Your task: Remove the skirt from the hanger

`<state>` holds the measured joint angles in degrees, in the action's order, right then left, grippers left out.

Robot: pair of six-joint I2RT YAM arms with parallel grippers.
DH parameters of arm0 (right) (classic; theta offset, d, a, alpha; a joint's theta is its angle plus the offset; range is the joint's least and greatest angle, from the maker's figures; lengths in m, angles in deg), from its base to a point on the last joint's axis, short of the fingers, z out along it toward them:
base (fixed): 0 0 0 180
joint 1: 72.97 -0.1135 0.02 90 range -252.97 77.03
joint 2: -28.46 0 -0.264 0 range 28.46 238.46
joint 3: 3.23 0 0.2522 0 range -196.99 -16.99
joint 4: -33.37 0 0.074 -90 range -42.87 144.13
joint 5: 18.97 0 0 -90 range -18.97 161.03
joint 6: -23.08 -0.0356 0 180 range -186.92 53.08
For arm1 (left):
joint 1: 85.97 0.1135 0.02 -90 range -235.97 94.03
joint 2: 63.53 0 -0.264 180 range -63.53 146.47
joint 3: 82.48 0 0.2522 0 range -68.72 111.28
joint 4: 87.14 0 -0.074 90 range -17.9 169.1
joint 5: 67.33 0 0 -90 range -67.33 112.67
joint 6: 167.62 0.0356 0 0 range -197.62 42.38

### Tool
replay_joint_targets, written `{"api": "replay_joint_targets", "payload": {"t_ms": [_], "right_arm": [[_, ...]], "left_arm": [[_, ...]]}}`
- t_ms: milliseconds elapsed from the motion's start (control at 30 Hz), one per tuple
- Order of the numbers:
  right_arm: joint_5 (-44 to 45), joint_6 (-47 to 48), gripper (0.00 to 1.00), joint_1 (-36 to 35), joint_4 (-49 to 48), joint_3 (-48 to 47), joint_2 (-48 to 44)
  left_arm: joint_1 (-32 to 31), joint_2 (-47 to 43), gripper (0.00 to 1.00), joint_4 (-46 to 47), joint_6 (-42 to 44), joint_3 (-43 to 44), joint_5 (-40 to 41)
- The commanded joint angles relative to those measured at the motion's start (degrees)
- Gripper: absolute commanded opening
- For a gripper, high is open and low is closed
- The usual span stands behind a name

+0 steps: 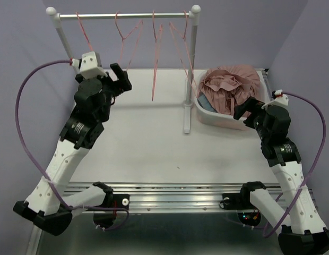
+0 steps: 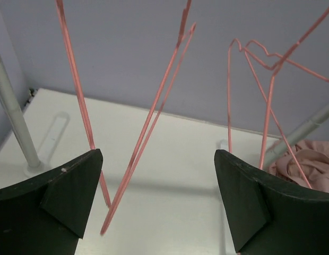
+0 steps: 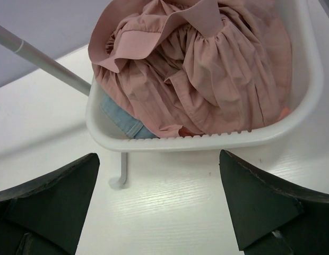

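Pink gathered skirt (image 3: pixel 207 79) heaped in white plastic basket (image 3: pixel 217 141), just beyond right gripper's (image 3: pixel 159 159) spread, empty fingers; long axis unclear; left gripper (image 2: pixel 158 159) spread too.

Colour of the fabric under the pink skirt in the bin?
Fabric is light blue; best in right wrist view.

You're working in a robotics lab cell, not a home. Plain purple walls (image 1: pixel 21 32) box in a white surface (image 1: pixel 148 143). The left arm (image 1: pixel 85 122) and right arm (image 1: pixel 278 143) are bolted to a metal rail (image 1: pixel 175 188) and trail purple cables (image 1: pixel 17 114). A tabletop garment rack (image 1: pixel 122 16) holds pink wire hangers (image 1: pixel 153 64) beside a laundry basket (image 1: pixel 207 114).
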<state>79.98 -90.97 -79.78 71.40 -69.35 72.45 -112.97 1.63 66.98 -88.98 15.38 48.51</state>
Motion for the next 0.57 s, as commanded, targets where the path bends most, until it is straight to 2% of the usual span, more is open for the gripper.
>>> {"api": "replay_joint_targets", "payload": {"t_ms": [0, 33, 233, 367, 533], "right_arm": [[0.01, -2.22, 1.0, -0.13, 2.53, 1.29, -1.97], [0.28, -2.4, 1.0, -0.13, 2.88, 1.47, -2.58], [3.0, -2.67, 1.0, -0.13, 5.52, 3.4, -3.73], [3.27, -3.98, 1.0, -0.13, 5.79, 5.86, -3.82], [2.91, -4.86, 1.0, -0.13, 4.91, 7.88, -3.73]], "left_arm": [[-1.12, -9.77, 0.99, -5.79, -12.62, -10.07, 2.37], [-1.21, -12.06, 0.99, -6.94, -16.64, -14.62, 2.37], [-1.3, -28.22, 0.99, -14.59, -27.66, -30.89, -1.14], [-1.38, -32.9, 0.99, -17.85, -32.58, -36.54, -2.11], [-1.3, -33.53, 0.99, -18.64, -33.82, -38.57, -1.86]]}}
